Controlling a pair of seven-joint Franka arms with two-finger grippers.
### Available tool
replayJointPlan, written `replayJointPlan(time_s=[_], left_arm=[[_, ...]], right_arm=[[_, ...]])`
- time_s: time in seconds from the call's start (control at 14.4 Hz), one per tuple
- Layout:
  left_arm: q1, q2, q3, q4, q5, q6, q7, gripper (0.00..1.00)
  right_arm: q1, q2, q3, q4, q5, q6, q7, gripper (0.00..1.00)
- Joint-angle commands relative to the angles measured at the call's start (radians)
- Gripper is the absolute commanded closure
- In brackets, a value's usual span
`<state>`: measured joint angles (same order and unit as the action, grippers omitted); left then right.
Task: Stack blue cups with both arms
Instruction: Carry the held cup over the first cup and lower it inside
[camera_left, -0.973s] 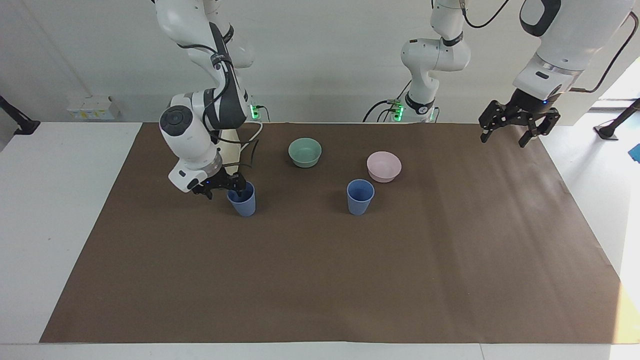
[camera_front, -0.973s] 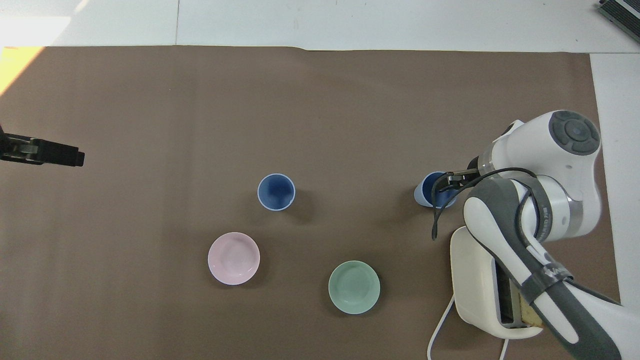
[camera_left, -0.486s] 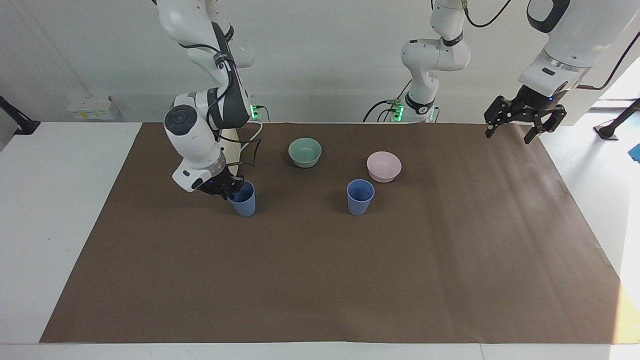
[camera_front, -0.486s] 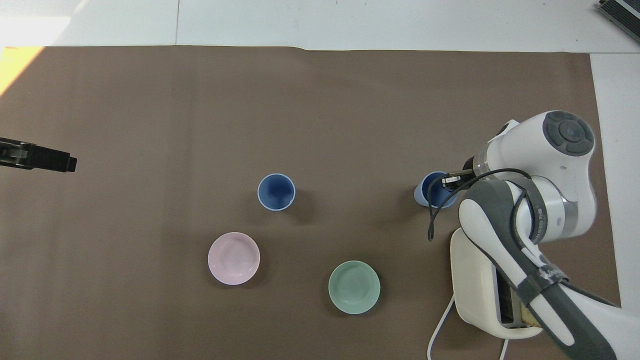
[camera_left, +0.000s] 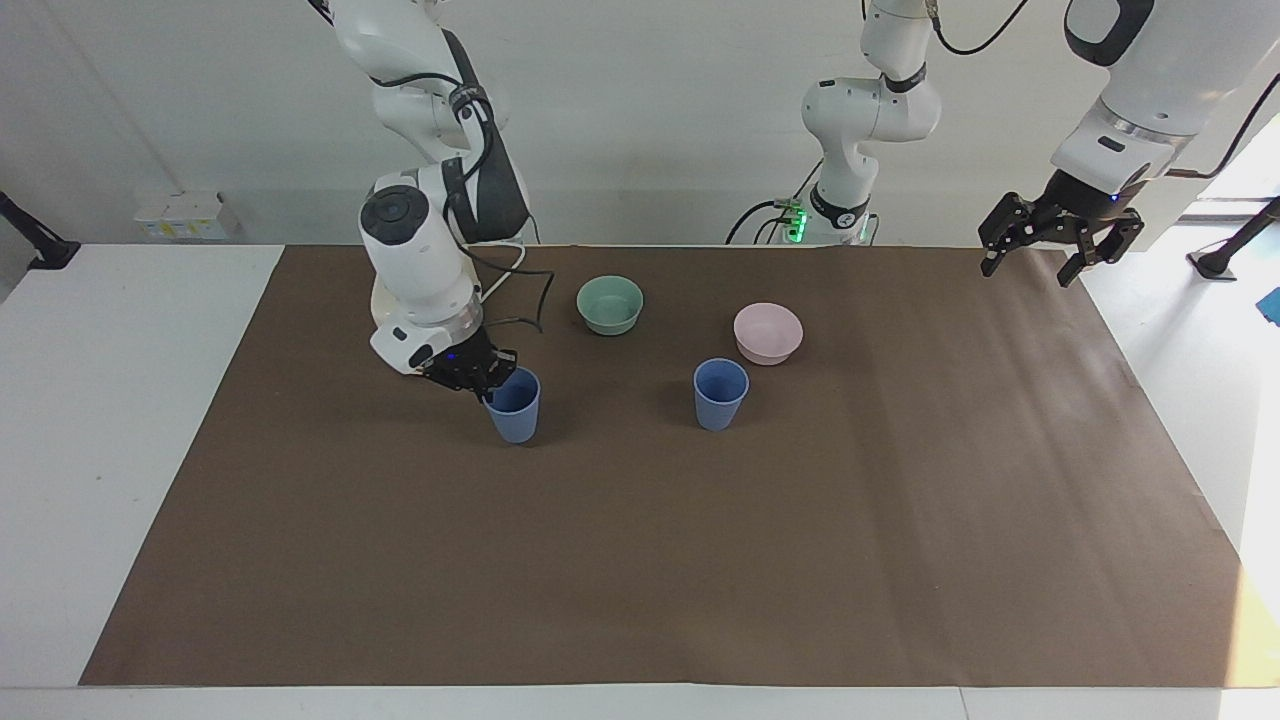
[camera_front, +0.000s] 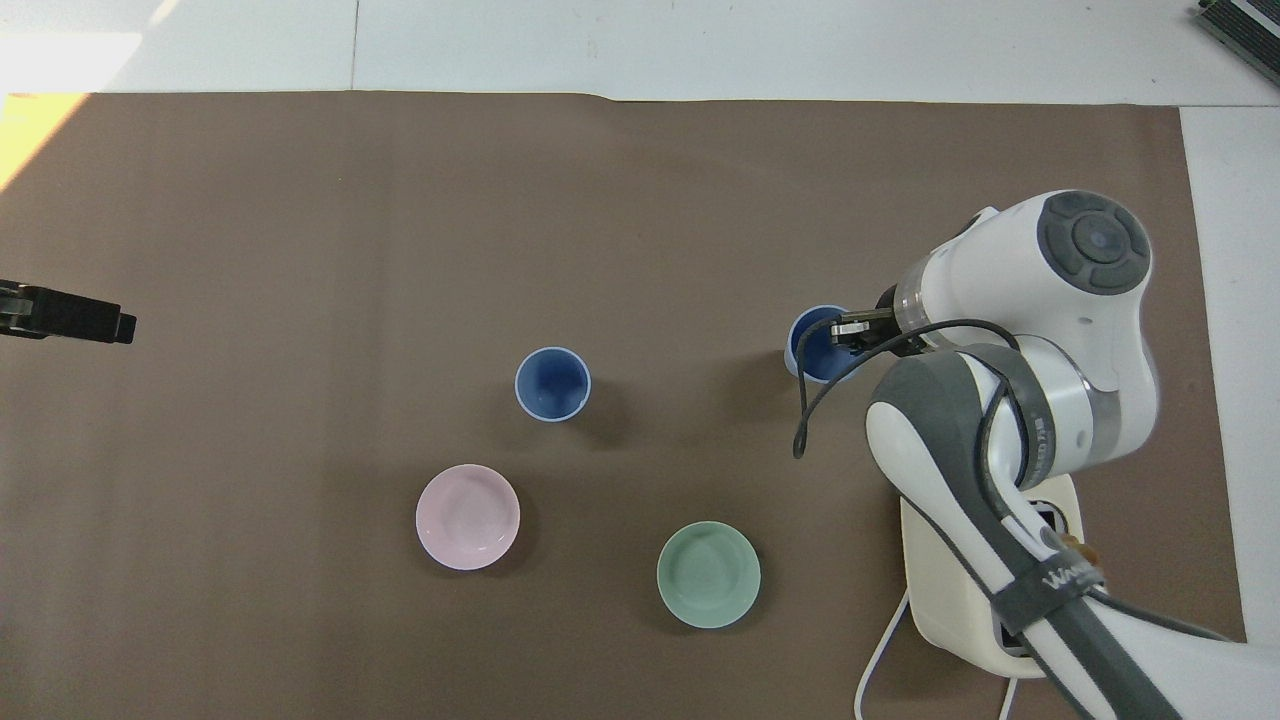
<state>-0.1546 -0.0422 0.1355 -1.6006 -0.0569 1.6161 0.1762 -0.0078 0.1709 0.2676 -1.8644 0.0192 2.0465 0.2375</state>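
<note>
One blue cup (camera_left: 513, 405) hangs upright just above the brown mat, toward the right arm's end; it also shows in the overhead view (camera_front: 815, 350). My right gripper (camera_left: 490, 380) is shut on its rim, one finger inside; it also shows in the overhead view (camera_front: 850, 330). The other blue cup (camera_left: 720, 393) stands upright on the mat near the middle, just farther from the robots than the pink bowl; it also shows in the overhead view (camera_front: 552, 384). My left gripper (camera_left: 1032, 268) is open and empty, raised over the mat's edge at the left arm's end, where that arm waits.
A teal-green bowl (camera_left: 610, 304) and a pale pink bowl (camera_left: 768, 332) sit nearer to the robots than the cups. A cream-white box with a cable (camera_front: 935, 590) lies under the right arm. The brown mat (camera_left: 640, 560) covers most of the table.
My right gripper closed on the cup's rim, lifted it and carried it toward the other cup. My left gripper barely moved at its end of the table.
</note>
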Motion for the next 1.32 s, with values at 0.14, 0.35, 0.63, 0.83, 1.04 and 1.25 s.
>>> replayJointPlan(time_s=[0.14,0.35,0.63,0.83,1.04,1.25], left_arm=[[0.009,0.008,-0.011,0.024,0.014,-0.022,0.002,0.0],[-0.002,0.01,-0.013,0.024,0.014,-0.024,-0.009,0.0],[0.026,0.008,-0.043,0.024,0.016,-0.028,-0.043,0.0],[0.11,0.008,-0.132,0.024,0.016,-0.031,-0.044,0.0],[0.144,0.008,-0.171,0.024,0.016,-0.054,-0.089,0.0],[0.145,0.019,-0.177,0.036,0.019,-0.056,-0.092,0.0]], right_arm=[[0.07,0.009,0.018,0.169,0.001,-0.138,0.159,1.0],[0.175,0.027,0.015,0.243,-0.018,-0.167,0.247,1.0],[0.264,0.079,0.016,0.364,-0.067,-0.241,0.319,1.0],[0.33,0.102,0.018,0.421,-0.062,-0.224,0.423,1.0],[0.35,0.122,0.019,0.453,-0.058,-0.201,0.451,1.0],[0.383,0.153,0.018,0.455,-0.058,-0.172,0.465,1.0]])
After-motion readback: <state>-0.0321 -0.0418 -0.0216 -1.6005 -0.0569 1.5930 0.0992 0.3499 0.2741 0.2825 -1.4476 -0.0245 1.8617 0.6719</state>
